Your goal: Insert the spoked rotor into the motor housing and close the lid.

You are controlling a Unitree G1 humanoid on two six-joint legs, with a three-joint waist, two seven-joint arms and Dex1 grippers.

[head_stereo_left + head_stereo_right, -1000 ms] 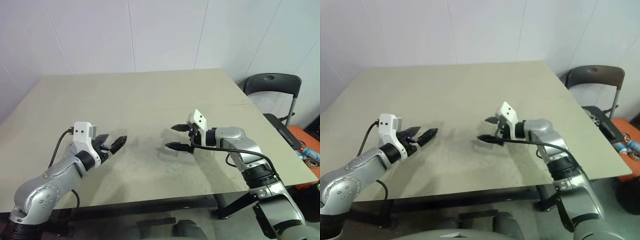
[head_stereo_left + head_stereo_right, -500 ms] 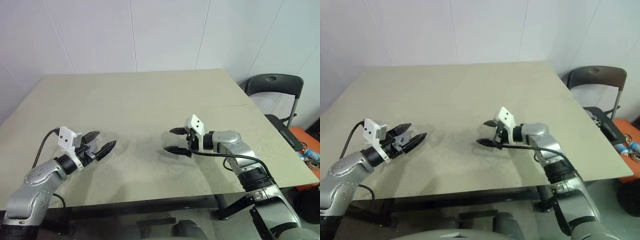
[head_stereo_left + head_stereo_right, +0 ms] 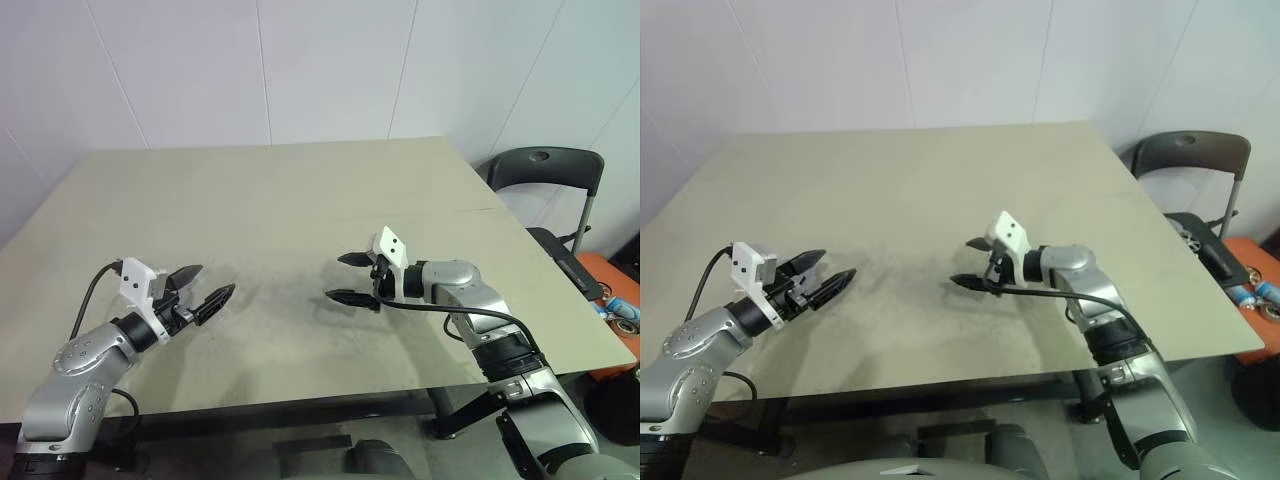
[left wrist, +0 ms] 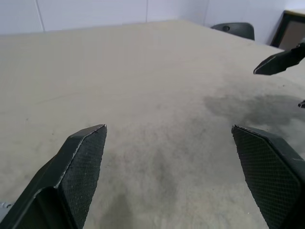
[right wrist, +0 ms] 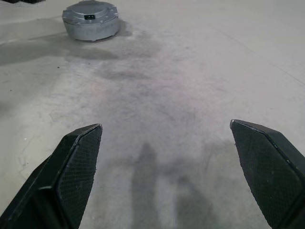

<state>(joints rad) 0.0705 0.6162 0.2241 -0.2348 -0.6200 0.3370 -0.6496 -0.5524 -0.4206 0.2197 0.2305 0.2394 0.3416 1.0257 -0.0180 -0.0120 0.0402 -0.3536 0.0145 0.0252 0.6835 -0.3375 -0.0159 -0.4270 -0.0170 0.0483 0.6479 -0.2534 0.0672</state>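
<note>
While closed, the motor housing [image 5: 90, 20] looks round, silver-grey.

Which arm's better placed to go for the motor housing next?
Right, probably: the motor housing lies ahead of the open right gripper; the open left gripper faces bare table.

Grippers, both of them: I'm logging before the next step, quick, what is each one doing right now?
Left gripper: open, holding nothing, above the beige table.
Right gripper: open, holding nothing.
</note>
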